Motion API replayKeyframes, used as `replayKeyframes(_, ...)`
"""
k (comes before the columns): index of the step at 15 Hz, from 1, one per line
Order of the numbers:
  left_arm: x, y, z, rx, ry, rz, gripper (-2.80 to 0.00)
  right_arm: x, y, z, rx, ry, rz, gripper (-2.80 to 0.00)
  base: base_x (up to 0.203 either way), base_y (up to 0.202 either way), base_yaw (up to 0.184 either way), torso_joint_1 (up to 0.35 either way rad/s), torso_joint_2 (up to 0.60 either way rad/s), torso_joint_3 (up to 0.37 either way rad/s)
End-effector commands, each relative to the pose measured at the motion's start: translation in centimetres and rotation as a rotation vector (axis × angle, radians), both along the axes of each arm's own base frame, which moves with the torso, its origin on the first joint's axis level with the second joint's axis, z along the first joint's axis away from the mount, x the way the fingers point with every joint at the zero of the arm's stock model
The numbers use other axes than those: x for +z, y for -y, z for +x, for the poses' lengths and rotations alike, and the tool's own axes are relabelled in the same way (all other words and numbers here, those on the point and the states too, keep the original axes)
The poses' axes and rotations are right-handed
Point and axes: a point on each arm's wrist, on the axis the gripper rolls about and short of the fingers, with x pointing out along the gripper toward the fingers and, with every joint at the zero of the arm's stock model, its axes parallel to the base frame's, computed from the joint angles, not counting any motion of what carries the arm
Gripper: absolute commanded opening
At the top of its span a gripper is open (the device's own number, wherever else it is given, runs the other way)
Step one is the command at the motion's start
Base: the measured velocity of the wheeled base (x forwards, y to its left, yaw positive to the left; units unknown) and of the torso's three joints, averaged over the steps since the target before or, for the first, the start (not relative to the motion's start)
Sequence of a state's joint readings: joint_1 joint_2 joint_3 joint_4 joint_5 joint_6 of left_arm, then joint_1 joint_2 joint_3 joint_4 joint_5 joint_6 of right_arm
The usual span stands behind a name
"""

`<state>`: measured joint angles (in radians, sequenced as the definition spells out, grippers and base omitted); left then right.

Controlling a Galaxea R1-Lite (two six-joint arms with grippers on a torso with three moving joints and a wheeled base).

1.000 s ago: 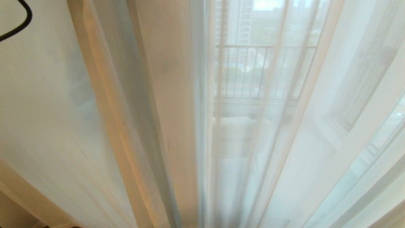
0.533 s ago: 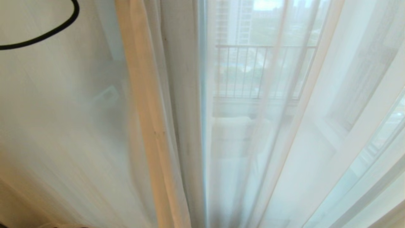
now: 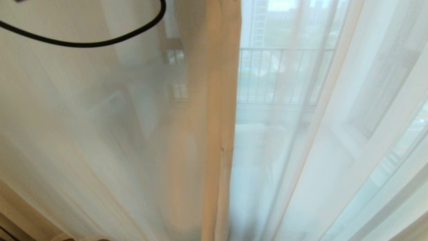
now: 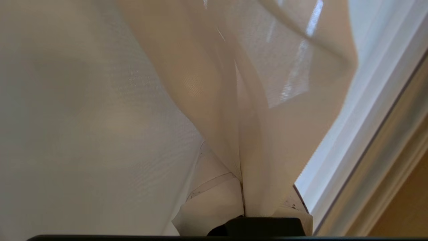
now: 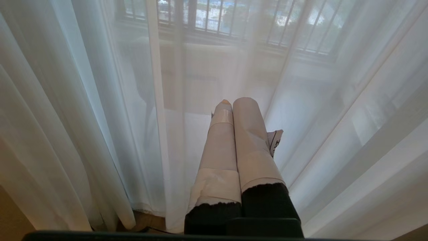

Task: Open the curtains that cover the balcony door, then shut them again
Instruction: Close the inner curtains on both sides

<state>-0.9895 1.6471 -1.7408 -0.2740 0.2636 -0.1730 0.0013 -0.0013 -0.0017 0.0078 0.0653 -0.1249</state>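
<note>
Head view looks down a wall of sheer curtains [image 3: 110, 134], the hem of the left panel bunched into a thicker cream fold [image 3: 219, 117] down the middle of the picture. Through the thin cloth to its right, the balcony railing [image 3: 284, 75] and blurred towers show faintly; the door frame itself can be made out too. A black cable [image 3: 100, 43] loops across the upper left, its ends cut off by the frame. Neither arm appears here.

Left wrist view: the left gripper [image 4: 242, 197] is almost wholly swallowed by cloth, its taped fingers [image 4: 214, 197] pressed together and pinching a gathered fold of the curtains. Pale folds of more curtain run beside the fold; what lies beyond them is cut off.

Right wrist view: the right gripper [image 5: 232, 103] hangs free just short of the sheers, its paper-wrapped fingers [image 5: 247, 140] pressed together on nothing. Dark bars [image 5: 234, 20] show dimly through the cloth beyond it.
</note>
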Motion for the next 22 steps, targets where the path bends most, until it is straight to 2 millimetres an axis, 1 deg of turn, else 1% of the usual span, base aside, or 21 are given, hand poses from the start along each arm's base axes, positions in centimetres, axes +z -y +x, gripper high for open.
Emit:
replayKeyframes(1, -1.2, 2.9, 0.7, -0.029, -0.016, 0.028, -2.80, 0.0, 0.0, 0.0, 0.001, -0.001, -0.001, -2.80, 0.000, 0.000, 0.000, 0.000, 0.00, 0.000)
replayKeyframes(6, -1.7, 7.2, 0.6, -0.095, -0.005, 0.015, -2.80, 0.0, 0.0, 0.0, 0.001, -0.001, -0.001, -2.80, 0.000, 0.000, 0.000, 0.000, 0.00, 0.000)
replayKeyframes(9, -2.6, 9.4, 0.7, -0.124, -0.008, 0.025, -2.80, 0.0, 0.0, 0.0, 0.001, -0.001, -0.001, -2.80, 0.000, 0.000, 0.000, 0.000, 0.00, 0.000)
replayKeyframes(11, -3.1, 10.0, 0.8, -0.129, -0.015, 0.036, -2.80, 0.0, 0.0, 0.0, 0.001, -0.001, -0.001, -2.80, 0.000, 0.000, 0.000, 0.000, 0.00, 0.000)
replayKeyframes(22, -5.5, 11.7, 2.0, -0.125, -0.058, 0.090, -2.80, 0.0, 0.0, 0.0, 0.001, -0.001, -0.001, -2.80, 0.000, 0.000, 0.000, 0.000, 0.00, 0.000)
